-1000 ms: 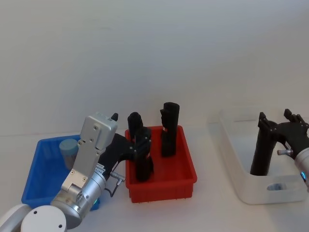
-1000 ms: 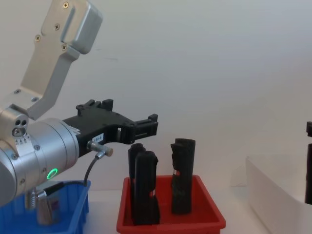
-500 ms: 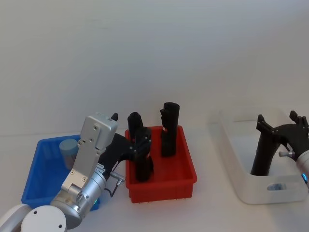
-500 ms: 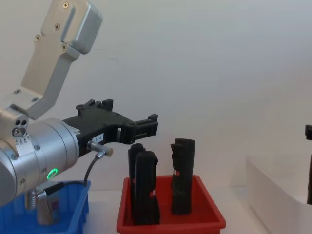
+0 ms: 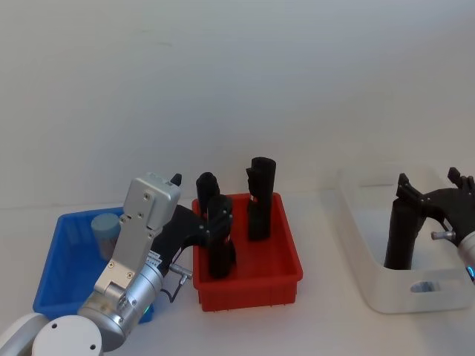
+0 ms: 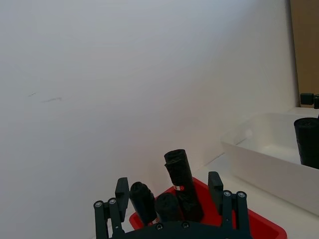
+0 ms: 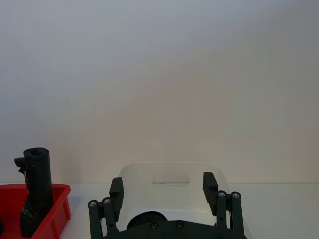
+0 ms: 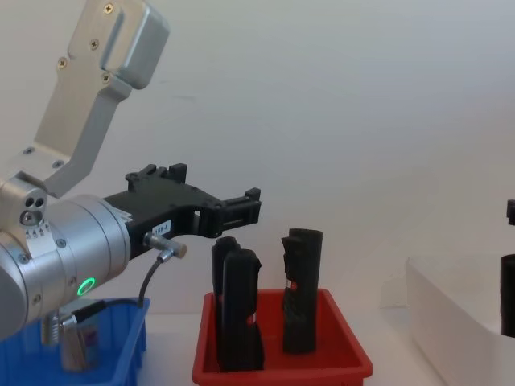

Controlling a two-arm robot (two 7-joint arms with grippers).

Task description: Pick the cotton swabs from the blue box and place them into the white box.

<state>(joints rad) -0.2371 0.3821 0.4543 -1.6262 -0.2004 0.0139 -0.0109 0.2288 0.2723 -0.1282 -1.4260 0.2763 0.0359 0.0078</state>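
Observation:
One tub of cotton swabs (image 5: 106, 231) with a pale cap stands at the back of the blue box (image 5: 56, 278), and shows behind my left arm in the chest view (image 8: 80, 342). My left gripper (image 5: 210, 220) hangs open above the left side of the red tray, level with the roll tops (image 8: 241, 211). The white box (image 5: 371, 278) sits at the right. My right gripper (image 5: 432, 184) is open over it, its fingers astride a black roll (image 5: 403, 237) standing inside. A pale blue-grey shape (image 5: 424, 287) shows through the box's front slot.
A red tray (image 5: 286, 276) between the two boxes holds three upright black rolls (image 5: 261, 196). The left arm's silver links (image 8: 88, 121) loom large over the blue box (image 8: 121, 354). A bare white wall stands close behind the table.
My right gripper has shifted slightly to the right over the white box, its fingers a little wider apart. The black roll stays standing inside. The left arm has not moved.

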